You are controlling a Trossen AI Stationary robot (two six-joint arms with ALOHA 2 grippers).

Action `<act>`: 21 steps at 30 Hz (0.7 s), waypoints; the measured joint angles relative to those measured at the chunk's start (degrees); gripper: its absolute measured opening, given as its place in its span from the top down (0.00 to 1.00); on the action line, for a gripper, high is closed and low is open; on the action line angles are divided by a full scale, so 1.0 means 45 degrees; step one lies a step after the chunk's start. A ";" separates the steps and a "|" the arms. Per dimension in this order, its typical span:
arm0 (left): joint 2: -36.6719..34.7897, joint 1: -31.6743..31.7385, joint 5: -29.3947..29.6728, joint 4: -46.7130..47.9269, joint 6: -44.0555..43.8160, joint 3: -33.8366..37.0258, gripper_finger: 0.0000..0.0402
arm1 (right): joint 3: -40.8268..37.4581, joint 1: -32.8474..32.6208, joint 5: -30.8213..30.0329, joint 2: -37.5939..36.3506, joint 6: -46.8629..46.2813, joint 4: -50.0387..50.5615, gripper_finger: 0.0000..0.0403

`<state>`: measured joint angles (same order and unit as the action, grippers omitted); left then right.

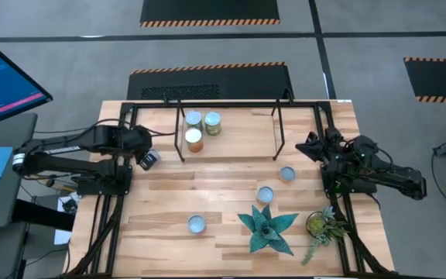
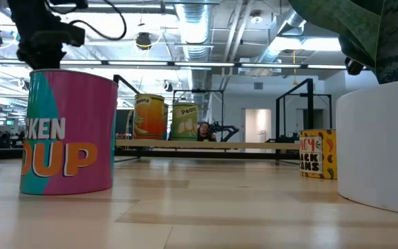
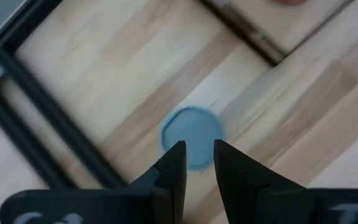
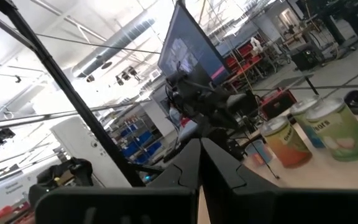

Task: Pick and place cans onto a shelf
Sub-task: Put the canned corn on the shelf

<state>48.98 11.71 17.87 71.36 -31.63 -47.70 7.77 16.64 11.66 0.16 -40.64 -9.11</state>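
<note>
left end effector [image 3: 197, 163] fingers narrowly apart, hovering right above a silver-topped can [image 3: 192, 135] on the worktop [image 1: 231, 174], right end effector [image 4: 201, 155] pinched closed, three cans [image 1: 201, 129] on the shelf [image 1: 231, 139] ahead of it

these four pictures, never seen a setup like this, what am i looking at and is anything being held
It is a two-armed robot at a wooden table. One camera looks straight down, one sits at tabletop height, and one rides on each wrist. The left gripper hangs over the table's left side with its fingers a little apart; its wrist camera shows a can top below. The right gripper waits at the right edge, shut. Neither holds anything. Three cans stand on the low shelf, four more on the table, beside two potted plants.
</note>
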 joint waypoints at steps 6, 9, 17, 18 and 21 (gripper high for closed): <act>0.1060 0.1032 -0.0820 -0.0148 0.0220 0.0000 0.82 | 0.0000 0.0000 0.0000 -0.0004 0.0019 0.0127 0.91; 0.1911 0.1844 -0.1130 -0.0216 0.1180 0.0000 0.82 | 0.0000 0.0000 -0.0005 -0.0001 0.0019 0.0121 0.91; 0.3849 0.4108 -0.2551 -0.0693 0.3673 0.0005 0.82 | 0.0000 -0.0034 0.0163 -0.0005 -0.0137 0.0122 0.91; 0.3992 0.4302 -0.2618 -0.0805 0.3996 0.0005 0.82 | 0.0000 -0.0034 0.0246 -0.0004 -0.0196 0.0122 0.91; 0.4257 0.4836 -0.2938 -0.1159 0.4842 0.0005 0.82 | 0.0000 -0.0034 0.0609 0.0000 -0.0235 0.0122 0.91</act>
<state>68.13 33.48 4.64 66.15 -9.84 -47.68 7.77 16.49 14.40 0.16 -41.70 -8.56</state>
